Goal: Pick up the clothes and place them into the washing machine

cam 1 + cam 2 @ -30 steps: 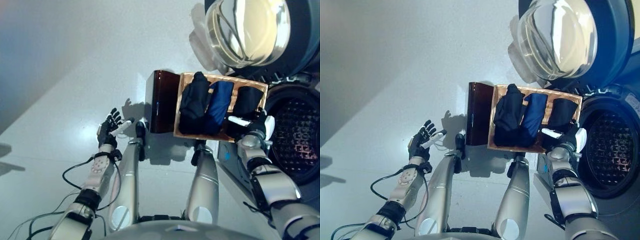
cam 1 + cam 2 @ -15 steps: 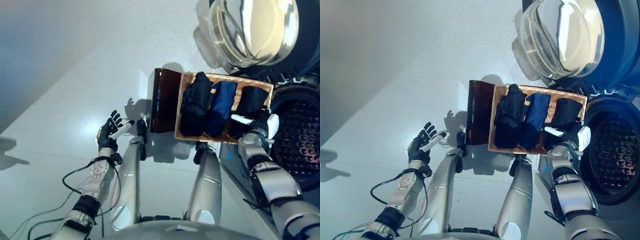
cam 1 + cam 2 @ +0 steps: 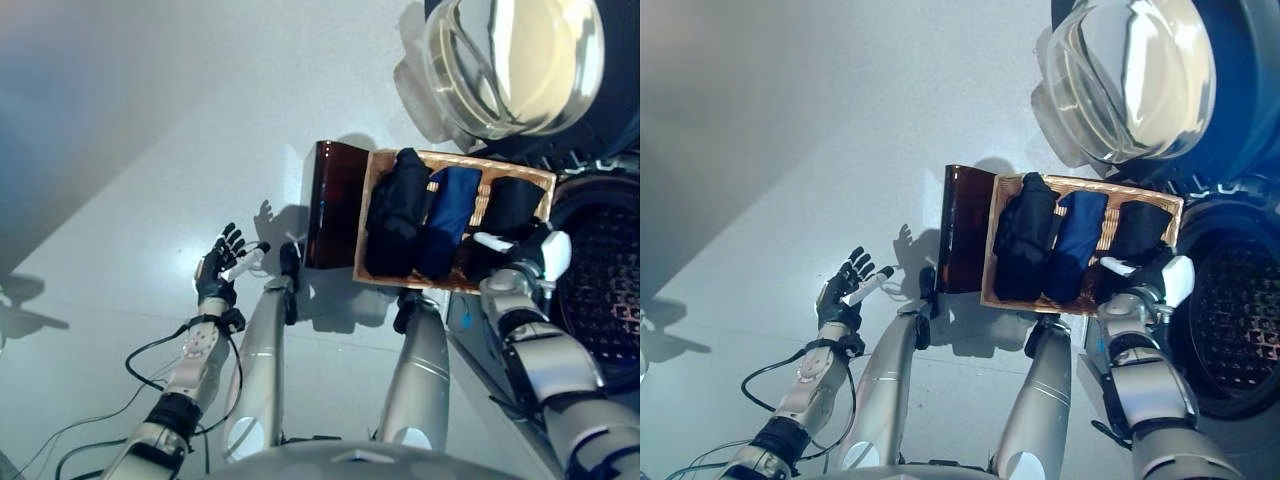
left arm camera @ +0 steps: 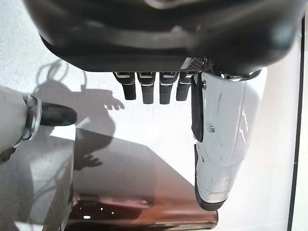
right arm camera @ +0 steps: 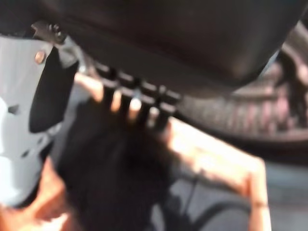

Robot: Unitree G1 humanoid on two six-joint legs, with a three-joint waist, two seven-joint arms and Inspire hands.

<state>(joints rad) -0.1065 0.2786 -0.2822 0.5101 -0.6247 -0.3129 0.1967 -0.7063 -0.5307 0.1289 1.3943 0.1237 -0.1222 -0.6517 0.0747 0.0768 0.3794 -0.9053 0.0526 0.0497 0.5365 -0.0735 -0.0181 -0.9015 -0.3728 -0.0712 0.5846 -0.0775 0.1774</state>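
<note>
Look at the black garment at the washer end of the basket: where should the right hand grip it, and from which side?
Probably the bunched top of the black garment, reached from above. It lies in the open-topped basket beside the blue garment, so the basket walls block any side approach. The right hand is already over its near end, fingers straight, so closing them on a fold should lift it.

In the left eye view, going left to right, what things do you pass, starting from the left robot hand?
Left robot hand → dark brown glossy box → black bundled garment → blue folded garment → black folded garment → washing machine drum.
</note>
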